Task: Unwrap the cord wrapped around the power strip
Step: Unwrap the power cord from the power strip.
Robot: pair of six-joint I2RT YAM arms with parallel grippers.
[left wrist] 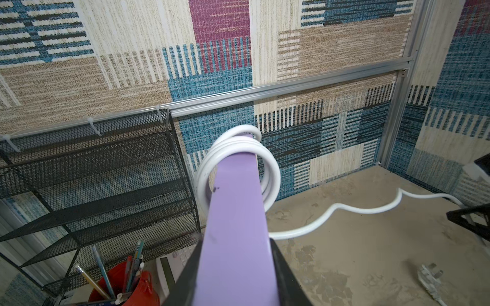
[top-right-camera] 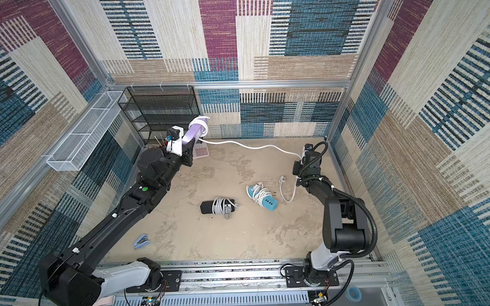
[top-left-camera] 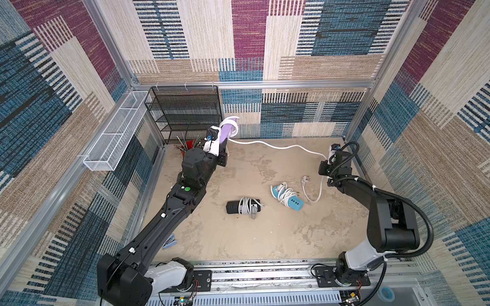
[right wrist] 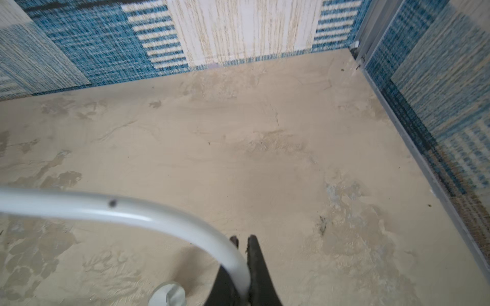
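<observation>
Our left gripper point(top-left-camera: 224, 148) is clamped on the purple power strip point(top-left-camera: 227, 131), raised just left of centre in both top views, with about 3 loops point(left wrist: 271, 174) round its tip. Our right gripper point(right wrist: 242, 245) pinches the cord point(top-left-camera: 278, 146) at right. A hard sideways pull could cinch the loops or wrench the strip loose.

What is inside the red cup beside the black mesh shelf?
The red cup holds pencils and pens, leaning on its rim. Its lower part and anything at the bottom are hidden.

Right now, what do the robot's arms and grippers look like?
Both are black with white shells near the base. The left arm bears a green dot and white ties; a ribbed black hose loops along the right arm. Fingers are black.
</observation>
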